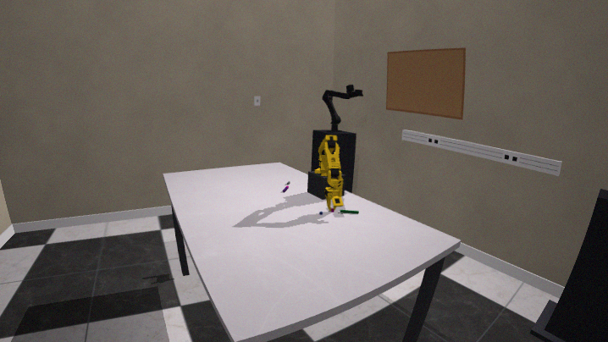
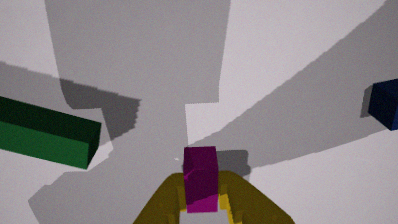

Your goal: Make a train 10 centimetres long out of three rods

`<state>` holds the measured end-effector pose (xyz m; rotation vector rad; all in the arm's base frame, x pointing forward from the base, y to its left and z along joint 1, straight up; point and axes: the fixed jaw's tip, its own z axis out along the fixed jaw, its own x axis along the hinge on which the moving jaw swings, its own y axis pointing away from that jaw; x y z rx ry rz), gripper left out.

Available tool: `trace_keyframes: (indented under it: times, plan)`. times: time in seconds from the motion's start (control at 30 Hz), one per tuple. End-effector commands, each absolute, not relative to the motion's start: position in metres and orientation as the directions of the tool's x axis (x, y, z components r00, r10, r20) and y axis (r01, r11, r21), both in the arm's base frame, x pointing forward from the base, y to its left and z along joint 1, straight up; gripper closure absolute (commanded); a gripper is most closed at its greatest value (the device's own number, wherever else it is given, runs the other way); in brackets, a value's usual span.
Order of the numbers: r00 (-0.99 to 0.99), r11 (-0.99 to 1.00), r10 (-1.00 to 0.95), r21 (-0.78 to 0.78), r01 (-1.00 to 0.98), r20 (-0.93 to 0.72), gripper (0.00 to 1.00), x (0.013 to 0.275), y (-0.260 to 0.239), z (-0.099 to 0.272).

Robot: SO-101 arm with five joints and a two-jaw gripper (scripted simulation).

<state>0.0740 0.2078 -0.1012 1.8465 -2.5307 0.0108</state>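
Note:
In the wrist view my gripper (image 2: 201, 200) is shut on the magenta rod (image 2: 200, 178), which sticks out forward from between the yellow fingers, low over the table. The green rod (image 2: 47, 132) lies flat to the left of it, apart from it. The blue rod (image 2: 385, 104) lies at the right edge. In the exterior view the gripper (image 1: 334, 207) points down at the table, with the green rod (image 1: 349, 211) just to its right and the blue rod (image 1: 321, 212) to its left. The magenta rod shows there only as a small spot at the fingertips.
A purple rod (image 1: 284, 189) and a small grey rod (image 1: 287, 183) lie together farther back on the white table. The arm's black base (image 1: 319, 184) stands at the table's far edge. The arm's shadow falls to the left.

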Motion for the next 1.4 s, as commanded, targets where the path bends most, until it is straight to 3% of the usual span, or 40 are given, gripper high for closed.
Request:
trace_keyframes:
  times: [0.0,0.67,1.37]
  plan:
    - [-0.301,0.301,-0.954,0.0,-0.954,0.006,1.0,0.072,0.21,-0.101]
    - [-0.301,0.301,-0.954,0.0,-0.954,0.006,1.0,0.076,0.209,-0.068]
    - [-0.317,0.317,-0.948,0.001,-0.948,0.006,1.0,0.09,0.202,-0.066]
